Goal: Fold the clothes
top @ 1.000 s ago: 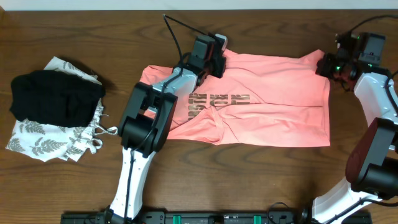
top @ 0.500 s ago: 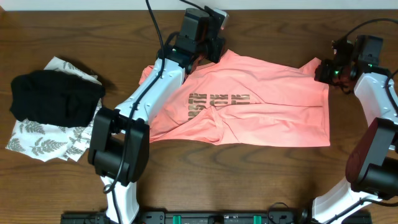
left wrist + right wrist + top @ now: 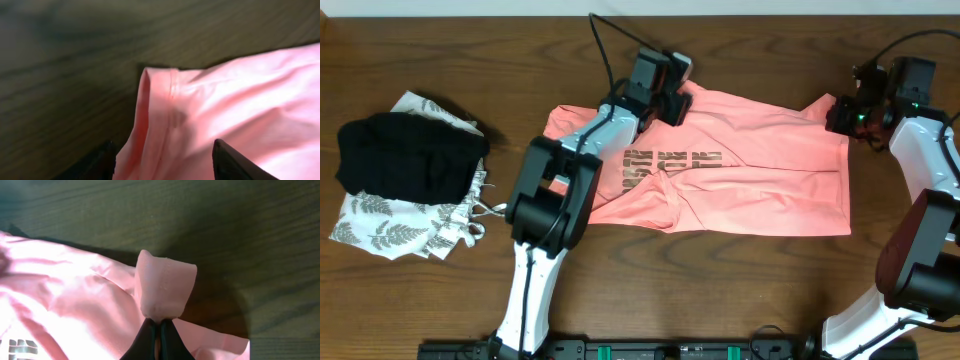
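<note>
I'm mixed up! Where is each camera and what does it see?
Overhead: above the wooden table, looking down at the salmon-pink thin T-shirt; both arms show.
Left wrist: on the left arm, facing the shirt's hem; open left pincer shows.
Right wrist: on the right arm; right pincer pinches a shirt fold.
All three share the shirt.

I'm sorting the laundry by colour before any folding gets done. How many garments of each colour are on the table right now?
pink T-shirt: 1
black garment: 1
white garment with grey leaf print: 1
Total: 3
</note>
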